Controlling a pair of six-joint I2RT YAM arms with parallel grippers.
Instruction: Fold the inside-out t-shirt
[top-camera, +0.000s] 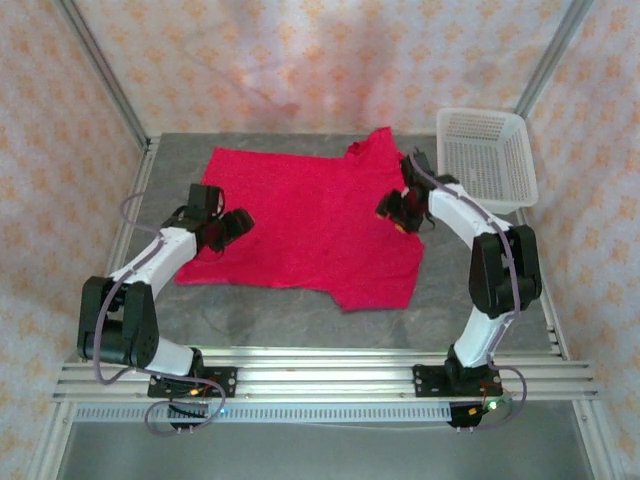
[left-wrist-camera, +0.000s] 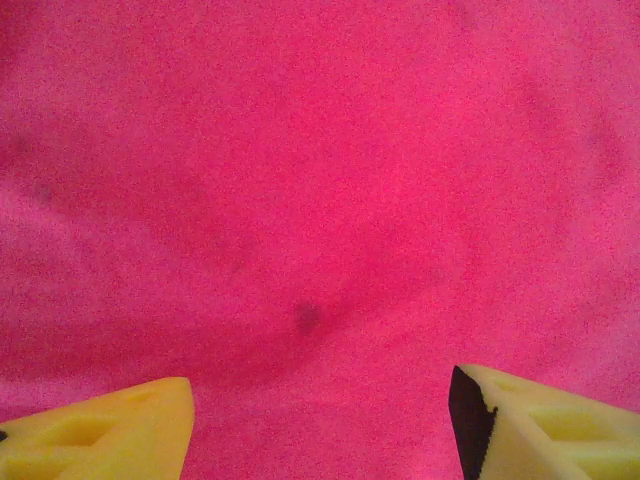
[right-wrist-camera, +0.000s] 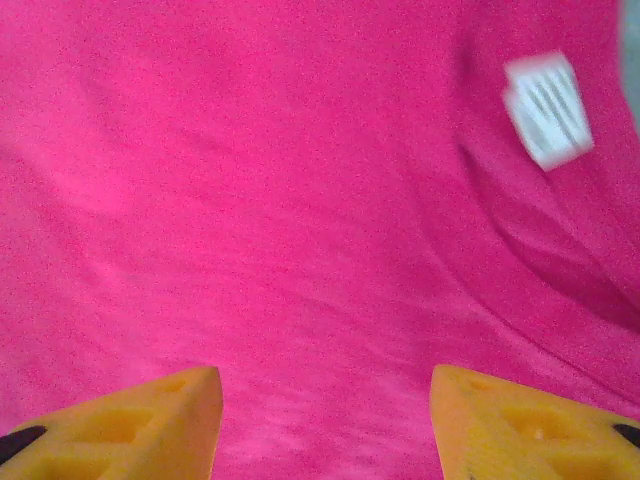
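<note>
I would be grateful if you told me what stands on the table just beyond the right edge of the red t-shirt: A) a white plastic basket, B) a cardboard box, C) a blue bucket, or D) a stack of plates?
A: in the top view a white plastic basket with slotted walls stands at the far right, just beside the red t-shirt that lies spread out flat.

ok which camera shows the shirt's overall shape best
Top external: the t-shirt lies spread on the table, nearly its whole outline in frame. The left wrist view gives a close patch of plain red cloth; the right wrist view gives close cloth with the white tag.
</note>
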